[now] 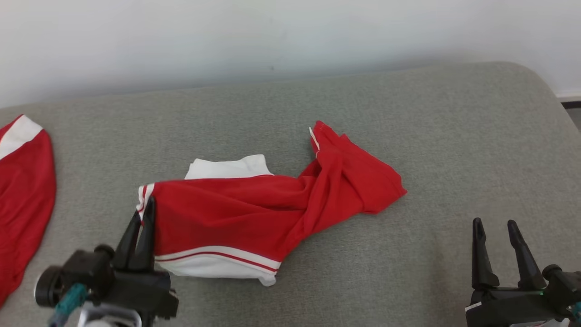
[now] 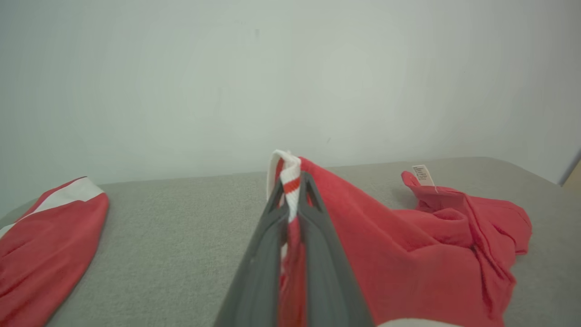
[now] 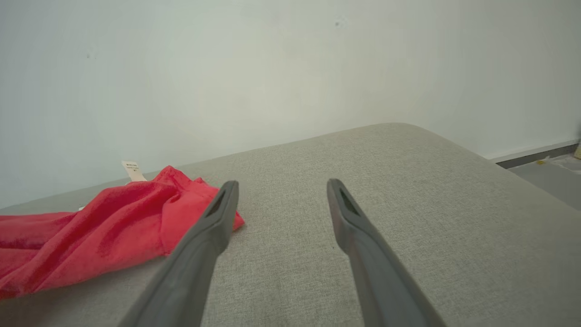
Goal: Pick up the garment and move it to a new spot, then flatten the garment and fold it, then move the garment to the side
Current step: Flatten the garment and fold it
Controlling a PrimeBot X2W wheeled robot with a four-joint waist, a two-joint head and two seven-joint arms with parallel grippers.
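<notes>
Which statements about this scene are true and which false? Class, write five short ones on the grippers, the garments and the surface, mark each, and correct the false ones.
1. The left gripper is shut on the striped white edge of the red garment. True.
2. The right gripper holds the garment's other end. False: it is open and empty, apart from the cloth.
3. The red garment lies flat and smooth. False: it is twisted and bunched.
4. A second red garment lies at the robot's far left. True.
5. Everything rests on a wooden table. False: it is a grey cushion.
</notes>
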